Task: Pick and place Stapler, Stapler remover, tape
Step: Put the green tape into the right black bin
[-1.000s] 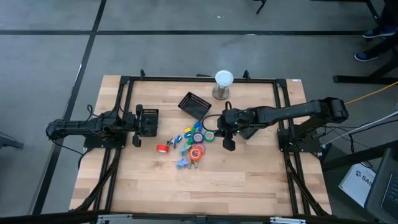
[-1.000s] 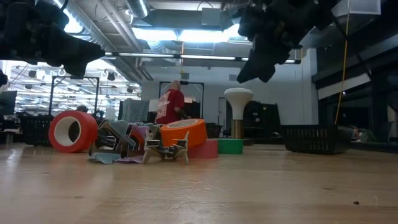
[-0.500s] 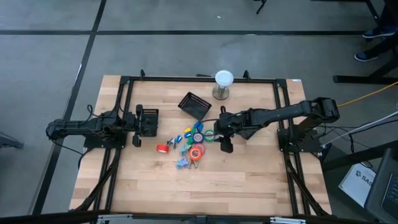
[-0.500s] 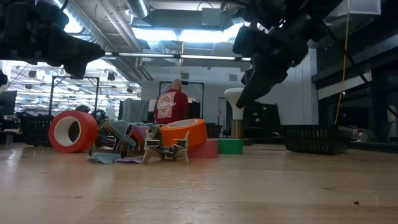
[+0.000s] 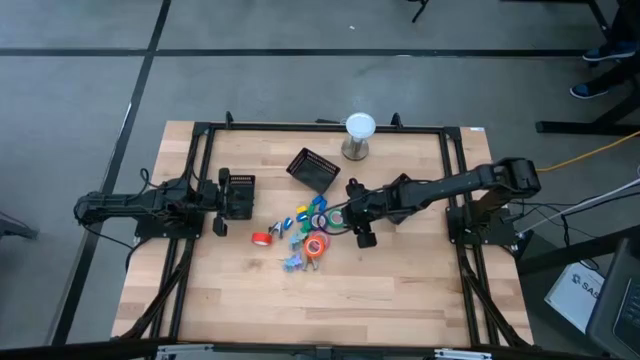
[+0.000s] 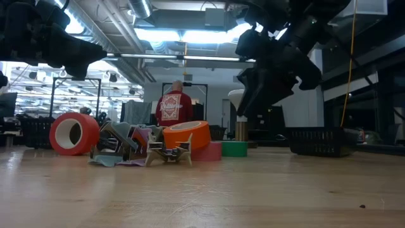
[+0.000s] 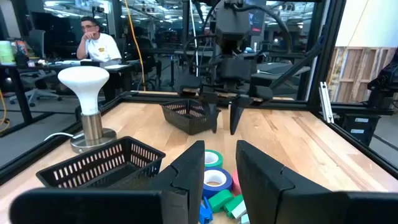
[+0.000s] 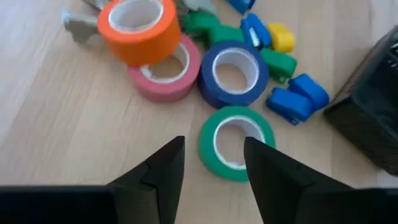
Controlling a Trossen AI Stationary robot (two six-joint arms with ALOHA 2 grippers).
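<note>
tape rolls | clustered mid-table | orange stacked on pink

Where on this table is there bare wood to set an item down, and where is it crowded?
Free: the wide strip of table between the pile and the near edge, and the patch between the lamp and the right frame. Crowded: the middle, where tape rolls and small items cluster beside the black basket under the right gripper.

Tape rolls cluster at the table centre. A basket sits at twelve o'clock from them, a lamp at one o'clock.
</note>
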